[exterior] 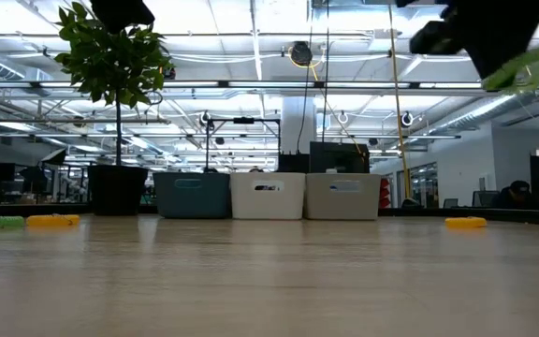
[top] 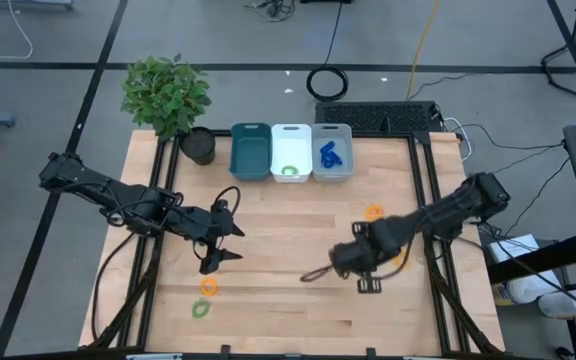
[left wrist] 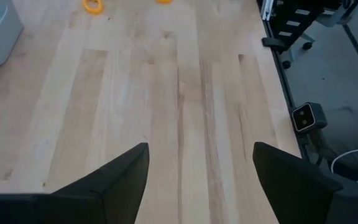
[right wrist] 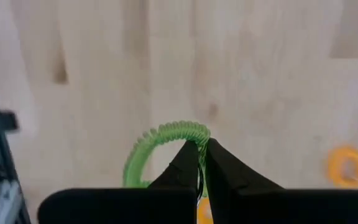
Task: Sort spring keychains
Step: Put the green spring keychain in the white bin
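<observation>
My right gripper (top: 364, 259) (right wrist: 199, 148) hovers over the middle of the table, shut on a green spring keychain (right wrist: 165, 138). That keychain shows as a green blur (exterior: 531, 64) high in the low view. My left gripper (top: 222, 245) (left wrist: 199, 158) hangs open over bare wood on the left. An orange keychain (top: 208, 287) and a green one (top: 200, 309) lie flat near the near-left edge. Another orange one (top: 373, 211) lies on the right. The white bin (top: 290, 152) holds a green keychain, and the grey bin (top: 332, 152) holds blue ones. My right gripper pinches the green keychain's coil (right wrist: 191, 132) between its two fingertips, coming straight down from above. The loop stands out past the fingertips, lifted clear of the table.
Three bins stand in a row at the far edge, the teal bin (top: 251, 152) leftmost. A potted plant (top: 166, 92) and a black pot (top: 199, 146) sit at the far-left corner. An orange keychain (right wrist: 347, 165) lies on the wood near my right gripper. Open wood lies between the arms.
</observation>
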